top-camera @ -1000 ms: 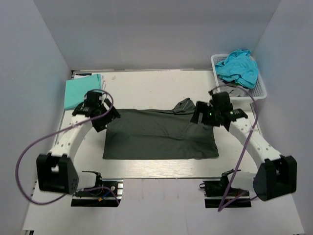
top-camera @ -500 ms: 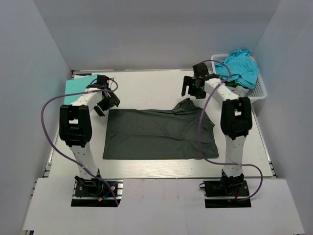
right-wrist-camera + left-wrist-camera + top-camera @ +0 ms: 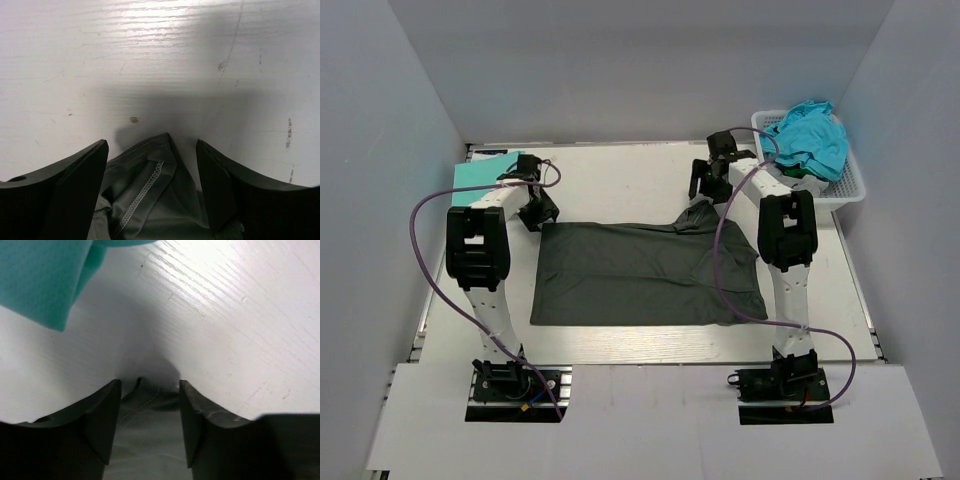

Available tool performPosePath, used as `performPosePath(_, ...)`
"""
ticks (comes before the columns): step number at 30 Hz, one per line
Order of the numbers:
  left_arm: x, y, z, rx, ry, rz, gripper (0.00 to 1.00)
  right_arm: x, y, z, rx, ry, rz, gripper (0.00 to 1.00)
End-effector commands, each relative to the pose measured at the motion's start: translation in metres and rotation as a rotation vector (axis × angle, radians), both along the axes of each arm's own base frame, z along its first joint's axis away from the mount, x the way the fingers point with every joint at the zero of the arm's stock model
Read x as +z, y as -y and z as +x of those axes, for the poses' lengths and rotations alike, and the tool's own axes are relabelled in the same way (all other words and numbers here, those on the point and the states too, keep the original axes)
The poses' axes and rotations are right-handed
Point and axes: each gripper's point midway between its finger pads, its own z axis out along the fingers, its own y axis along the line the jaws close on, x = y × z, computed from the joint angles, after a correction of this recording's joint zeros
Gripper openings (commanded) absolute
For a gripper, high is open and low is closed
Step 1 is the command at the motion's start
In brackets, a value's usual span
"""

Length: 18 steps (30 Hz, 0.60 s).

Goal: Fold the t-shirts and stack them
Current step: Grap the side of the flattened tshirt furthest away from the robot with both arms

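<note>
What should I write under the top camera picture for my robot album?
Left claw and right claw sit open at the far corners of the dark grey t-shirt spread on the table.

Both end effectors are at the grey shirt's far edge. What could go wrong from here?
Left end effector straddles only the very corner tip of the dark grey shirt; the grip may slip. Right end effector sits over a bunched sleeve, so it might pinch extra layers and fold crooked.

Left arm [image 3: 475, 245], right arm [image 3: 786, 230] extended forward; left fingers [image 3: 102, 425], right fingers [image 3: 75, 192] parted.
</note>
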Motion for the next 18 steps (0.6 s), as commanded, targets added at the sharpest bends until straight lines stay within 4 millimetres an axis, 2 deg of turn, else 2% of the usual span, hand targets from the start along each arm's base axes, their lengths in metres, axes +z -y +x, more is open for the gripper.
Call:
performPosePath(1, -0.008, 0.007, -0.003, -0.025, -0.009, -0.035, 0.59, 0.003, -0.002, 0.002, -0.001, 0.004, 0.02, 0.76)
performPosePath(2, -0.01, 0.008, -0.004, -0.029, -0.009, -0.045, 0.56, 0.002, -0.001, 0.001, -0.005, 0.002, 0.019, 0.73)
performPosePath(3, -0.015, 0.01, -0.01, -0.033, -0.028, -0.054, 0.45, 0.002, -0.001, 0.0, -0.006, 0.001, 0.017, 0.71)
performPosePath(5, -0.014, 0.012, -0.011, -0.037, -0.019, -0.063, 0.34, -0.001, -0.001, -0.004, -0.005, -0.01, 0.016, 0.7)
performPosePath(6, -0.018, 0.012, -0.016, -0.036, -0.034, -0.063, 0.26, -0.002, 0.001, -0.003, -0.01, -0.008, 0.016, 0.68)
performPosePath(9, -0.022, 0.009, -0.02, -0.032, -0.046, -0.053, 0.16, -0.012, 0.001, -0.007, -0.013, -0.033, 0.014, 0.6)
performPosePath(10, -0.022, 0.009, -0.023, -0.031, -0.057, -0.052, 0.09, -0.012, 0.001, -0.007, -0.011, -0.032, 0.014, 0.56)
performPosePath(12, -0.022, 0.009, -0.023, -0.031, -0.057, -0.052, 0.01, -0.016, 0.002, -0.008, -0.014, -0.04, 0.008, 0.51)
performPosePath(14, -0.02, 0.011, -0.02, -0.035, -0.048, -0.061, 0.0, -0.017, 0.003, -0.009, -0.022, -0.043, -0.002, 0.4)
performPosePath(18, -0.02, 0.011, -0.02, -0.035, -0.048, -0.061, 0.0, -0.016, 0.006, -0.013, -0.031, -0.047, -0.011, 0.26)
